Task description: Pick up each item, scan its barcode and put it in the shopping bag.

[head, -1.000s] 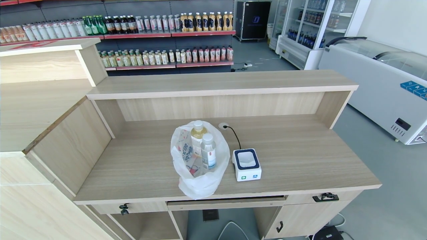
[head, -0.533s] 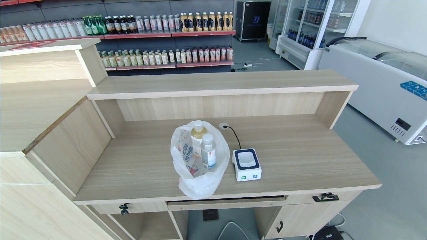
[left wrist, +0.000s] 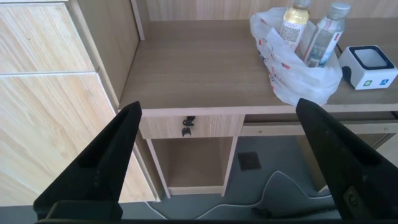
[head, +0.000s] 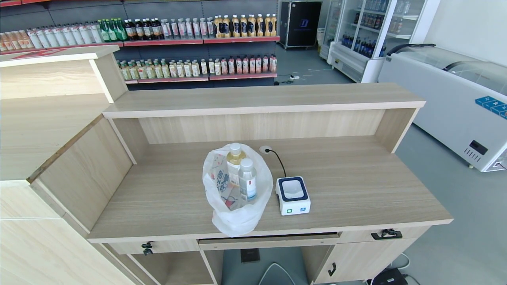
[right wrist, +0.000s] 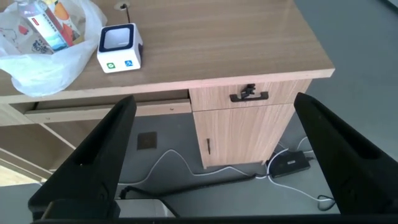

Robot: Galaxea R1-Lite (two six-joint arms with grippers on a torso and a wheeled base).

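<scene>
- No movement since the earlier frames, neither on the light wooden checkout counter point(head: 356, 186) nor in either arm.
- Judged from that stillness: probably the end of the job, with no loose item left on the counter to pick up or scan.
- White crumpled plastic shopping bag point(head: 237, 215) standing mid-counter, close to the near edge, mouth open upward.
- Upright inside it: amber drink bottle with pale cap point(head: 235, 158) at the far side, clear bottle with white cap and red-marked label point(head: 247, 182) nearer, printed flat pouch point(head: 220, 178) to their left.
- White box-shaped scanner with dark blue-rimmed window point(head: 293, 194) just beside the bag on the right, black cable running off toward the far side.
- Black fingers of the left gripper point(left wrist: 219, 109) spread wide, holding nothing; held well above counter height on the near side, well apart from the bag.
- Same for the right gripper point(right wrist: 214, 102): spread wide, empty, well above counter height on the near side, well apart from bag and scanner.
</scene>
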